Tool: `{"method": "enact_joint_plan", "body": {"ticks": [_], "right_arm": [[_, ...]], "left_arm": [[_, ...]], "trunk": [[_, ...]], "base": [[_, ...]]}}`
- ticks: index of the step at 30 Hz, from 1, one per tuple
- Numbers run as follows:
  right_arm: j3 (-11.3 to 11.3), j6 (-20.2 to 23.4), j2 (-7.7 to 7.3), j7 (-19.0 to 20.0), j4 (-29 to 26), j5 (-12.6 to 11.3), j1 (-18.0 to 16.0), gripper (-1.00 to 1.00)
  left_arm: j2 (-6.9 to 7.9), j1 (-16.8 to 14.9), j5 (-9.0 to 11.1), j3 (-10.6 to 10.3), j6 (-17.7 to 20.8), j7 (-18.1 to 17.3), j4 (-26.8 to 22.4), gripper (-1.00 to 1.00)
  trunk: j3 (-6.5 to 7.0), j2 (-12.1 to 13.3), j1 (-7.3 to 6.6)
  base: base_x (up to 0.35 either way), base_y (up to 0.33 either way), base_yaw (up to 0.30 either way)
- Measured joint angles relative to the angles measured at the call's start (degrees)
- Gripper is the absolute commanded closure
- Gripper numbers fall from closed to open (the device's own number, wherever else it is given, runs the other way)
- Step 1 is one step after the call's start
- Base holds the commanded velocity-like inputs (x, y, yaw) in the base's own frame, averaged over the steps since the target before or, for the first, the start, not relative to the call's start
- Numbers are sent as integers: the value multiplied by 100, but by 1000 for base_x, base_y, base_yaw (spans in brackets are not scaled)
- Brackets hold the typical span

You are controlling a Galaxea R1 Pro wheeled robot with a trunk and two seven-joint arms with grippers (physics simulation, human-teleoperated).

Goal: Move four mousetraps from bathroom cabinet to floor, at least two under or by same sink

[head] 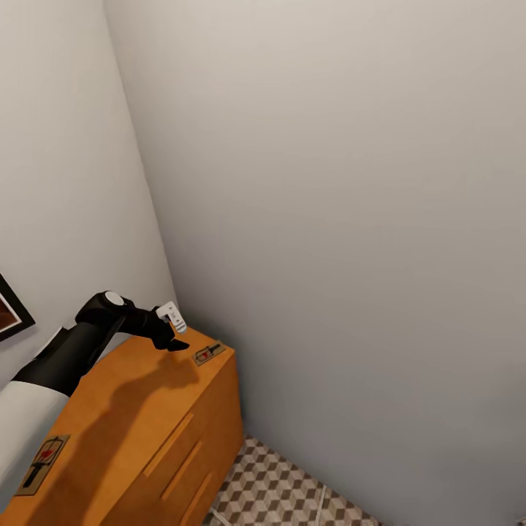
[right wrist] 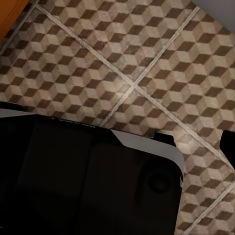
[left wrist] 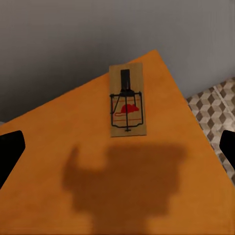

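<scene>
One mousetrap [head: 208, 353] lies flat near the far corner of the orange-brown cabinet [head: 146, 409]. In the left wrist view this mousetrap [left wrist: 128, 105] shows its dark wire and red spot. My left gripper [head: 174, 342] hovers over the cabinet top just short of the trap. It is open, its dark fingertips [left wrist: 10, 147] wide apart at the picture's edges, with nothing between them. A second mousetrap [head: 42, 454] rests on the near left end of the cabinet top. My right gripper [right wrist: 196, 142] hangs open over the cube-patterned bathroom floor [right wrist: 122, 58].
Plain grey walls [head: 329, 219] meet in a corner right behind the cabinet. Drawer bar handles [head: 169, 432] line its front. Tiled floor [head: 292, 493] lies to the cabinet's right. My dark base [right wrist: 83, 181] shows below the right wrist. A framed picture [head: 9, 315] hangs on the left wall.
</scene>
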Motion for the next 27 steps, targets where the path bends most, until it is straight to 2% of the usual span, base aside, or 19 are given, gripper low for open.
{"method": "enact_joint_plan", "body": {"ticks": [27], "right_arm": [[0, 0, 0, -1, 0, 0, 0, -100]], "left_arm": [[-6, 0, 1, -16, 0, -21, -92, -100]], "trunk": [[-178, 0, 0]], "base": [[0, 0, 0]]}}
